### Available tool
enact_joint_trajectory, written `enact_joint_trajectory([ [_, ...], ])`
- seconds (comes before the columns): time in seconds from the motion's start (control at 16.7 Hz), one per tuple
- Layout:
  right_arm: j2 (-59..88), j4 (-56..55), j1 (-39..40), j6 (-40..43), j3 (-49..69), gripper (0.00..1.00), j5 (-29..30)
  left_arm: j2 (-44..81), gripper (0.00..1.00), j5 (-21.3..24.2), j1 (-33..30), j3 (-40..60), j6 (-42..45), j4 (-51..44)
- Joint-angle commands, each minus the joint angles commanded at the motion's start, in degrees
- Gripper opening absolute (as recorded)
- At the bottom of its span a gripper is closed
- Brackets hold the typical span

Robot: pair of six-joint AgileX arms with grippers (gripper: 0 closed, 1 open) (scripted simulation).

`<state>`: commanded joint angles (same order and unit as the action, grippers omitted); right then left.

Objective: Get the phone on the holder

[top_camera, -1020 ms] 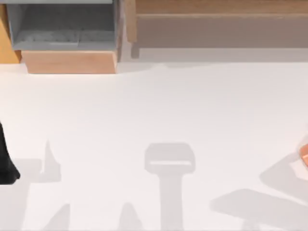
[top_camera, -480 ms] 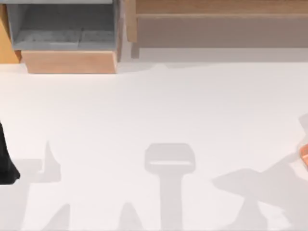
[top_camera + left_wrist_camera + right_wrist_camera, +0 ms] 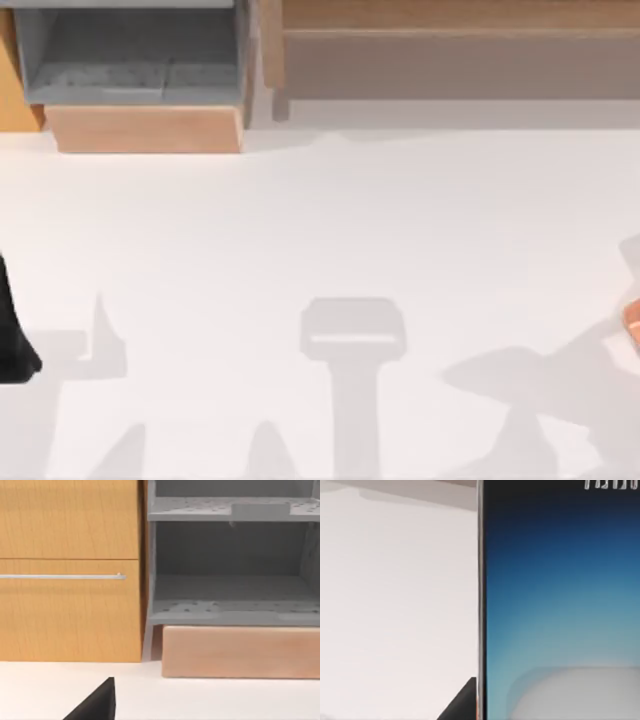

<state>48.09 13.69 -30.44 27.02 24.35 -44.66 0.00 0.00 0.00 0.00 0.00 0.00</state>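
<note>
One phone (image 3: pixel 560 610), seen close from the right wrist view. Screen glowed deep blue at one end, fading to a pale patch at the other; small white marks near the dark end, too small to read. Thin black bezel, then a silvery rim along the one long edge visible. It lay against the white table (image 3: pixel 395 605). A dark wedge (image 3: pixel 462 702) sat beside the rim, probably part of the right gripper; whether those jaws were apart or clamped could not be told.

Top view: table (image 3: pixel 320 230) bare white with grey shadows across its near half. One small orange-brown piece (image 3: pixel 632 322) at the right edge, identity unclear. One black shape (image 3: pixel 12 335) at the left edge, part of the left arm.

Along the far side, counted: one grey shelf unit (image 3: pixel 130 55) on one pale wood block (image 3: pixel 145 128), and one long wooden bench-like piece (image 3: pixel 450 50) to its right.

Left wrist view: one orange cabinet (image 3: pixel 70 570) with one silver bar handle (image 3: pixel 60 577), just beside the grey shelves (image 3: pixel 230 565) and the wood block (image 3: pixel 240 652). A black finger tip (image 3: pixel 97 702) showed low; jaw state could not be told.
</note>
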Motion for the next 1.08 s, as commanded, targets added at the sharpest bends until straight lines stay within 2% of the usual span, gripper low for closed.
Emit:
enact_joint_trajectory([
  [0.72, 0.0, 0.0, 0.0, 0.0, 0.0, 0.98, 0.0, 0.0, 1.0, 0.0, 0.0, 0.0, 0.0, 0.0],
  [1.08, 0.0, 0.0, 0.0, 0.0, 0.0, 1.0, 0.0, 0.0, 1.0, 0.0, 0.0, 0.0, 0.0, 0.0],
])
